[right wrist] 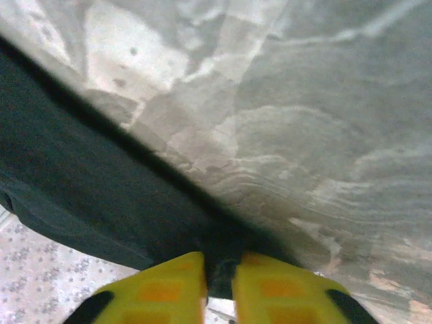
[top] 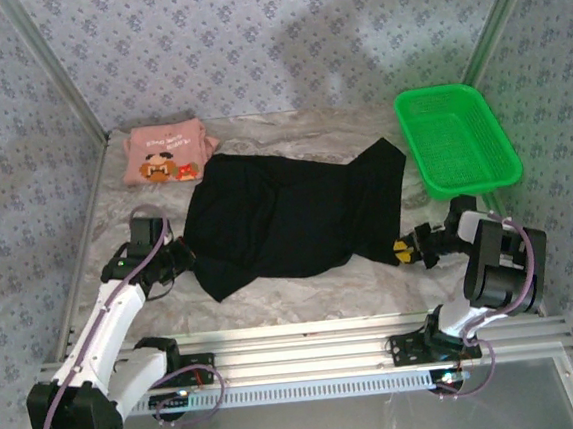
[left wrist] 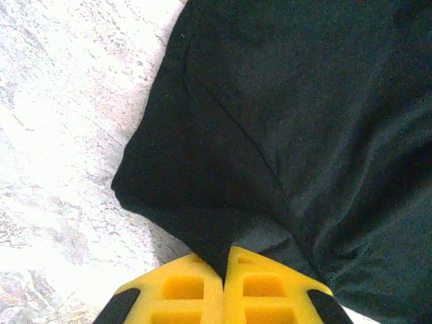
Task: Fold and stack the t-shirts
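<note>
The black t-shirt (top: 297, 214) lies spread out and rumpled across the middle of the table. My left gripper (top: 185, 255) is at its left edge, shut on a pinch of the black cloth (left wrist: 304, 121), which runs down between the yellow fingers (left wrist: 225, 260). My right gripper (top: 398, 250) is at the shirt's near right corner, and a fold of the black fabric (right wrist: 81, 182) is in the narrow gap between its closing fingers (right wrist: 219, 270). The salmon-pink t-shirt (top: 166, 155) lies folded at the back left, cartoon face up, touching the black shirt's far left corner.
An empty green plastic basket (top: 456, 139) stands at the back right, just beyond the right arm. The marbled tabletop (top: 303, 293) shows bare in front of the black shirt. Patterned walls close in the back and both sides.
</note>
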You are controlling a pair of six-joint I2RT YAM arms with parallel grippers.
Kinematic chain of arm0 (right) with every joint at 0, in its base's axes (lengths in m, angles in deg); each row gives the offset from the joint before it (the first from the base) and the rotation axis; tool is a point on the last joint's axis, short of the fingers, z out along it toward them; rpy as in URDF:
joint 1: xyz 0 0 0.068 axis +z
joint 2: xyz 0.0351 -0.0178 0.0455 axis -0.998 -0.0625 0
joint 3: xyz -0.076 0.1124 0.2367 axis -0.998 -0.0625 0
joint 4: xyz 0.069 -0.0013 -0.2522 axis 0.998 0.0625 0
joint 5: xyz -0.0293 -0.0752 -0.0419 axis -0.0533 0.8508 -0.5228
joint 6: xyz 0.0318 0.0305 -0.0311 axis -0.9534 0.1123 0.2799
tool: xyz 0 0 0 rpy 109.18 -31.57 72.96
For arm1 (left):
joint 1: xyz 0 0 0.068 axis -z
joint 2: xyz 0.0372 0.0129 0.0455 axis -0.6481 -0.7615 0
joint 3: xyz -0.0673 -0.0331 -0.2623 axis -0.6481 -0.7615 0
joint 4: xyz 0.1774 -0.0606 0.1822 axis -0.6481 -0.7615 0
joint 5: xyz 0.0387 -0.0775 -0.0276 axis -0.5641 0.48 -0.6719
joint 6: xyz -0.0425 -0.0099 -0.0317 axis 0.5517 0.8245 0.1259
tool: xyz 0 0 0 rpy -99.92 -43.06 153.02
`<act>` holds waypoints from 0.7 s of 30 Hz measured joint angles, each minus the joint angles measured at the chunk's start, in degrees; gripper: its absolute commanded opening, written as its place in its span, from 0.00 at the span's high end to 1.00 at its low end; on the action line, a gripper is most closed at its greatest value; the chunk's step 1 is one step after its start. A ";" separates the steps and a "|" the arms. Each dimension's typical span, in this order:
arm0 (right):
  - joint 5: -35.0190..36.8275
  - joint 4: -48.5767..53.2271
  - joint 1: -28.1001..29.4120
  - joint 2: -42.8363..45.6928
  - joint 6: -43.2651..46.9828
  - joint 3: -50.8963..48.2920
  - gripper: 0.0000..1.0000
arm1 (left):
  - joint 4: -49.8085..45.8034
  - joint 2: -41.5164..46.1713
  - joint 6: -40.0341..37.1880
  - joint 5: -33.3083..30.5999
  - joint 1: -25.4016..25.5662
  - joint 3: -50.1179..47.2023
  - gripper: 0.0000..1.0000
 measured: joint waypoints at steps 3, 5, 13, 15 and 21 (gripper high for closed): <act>0.48 0.83 0.00 0.20 0.37 0.15 1.00 | 0.00 0.07 0.00 -0.02 0.00 0.00 1.00; 1.05 2.40 0.00 1.11 0.70 0.87 1.00 | -0.02 0.20 0.00 -0.04 0.00 0.00 1.00; 1.75 8.28 0.33 12.04 1.09 14.53 1.00 | -2.75 1.20 0.46 -0.07 -0.13 7.50 1.00; 1.36 8.76 0.61 13.53 1.14 20.00 1.00 | -2.95 0.96 0.46 -0.04 -0.55 12.68 1.00; -1.09 10.69 1.44 13.68 1.73 38.86 1.00 | -3.15 -4.00 -1.03 -0.04 -2.29 32.63 1.00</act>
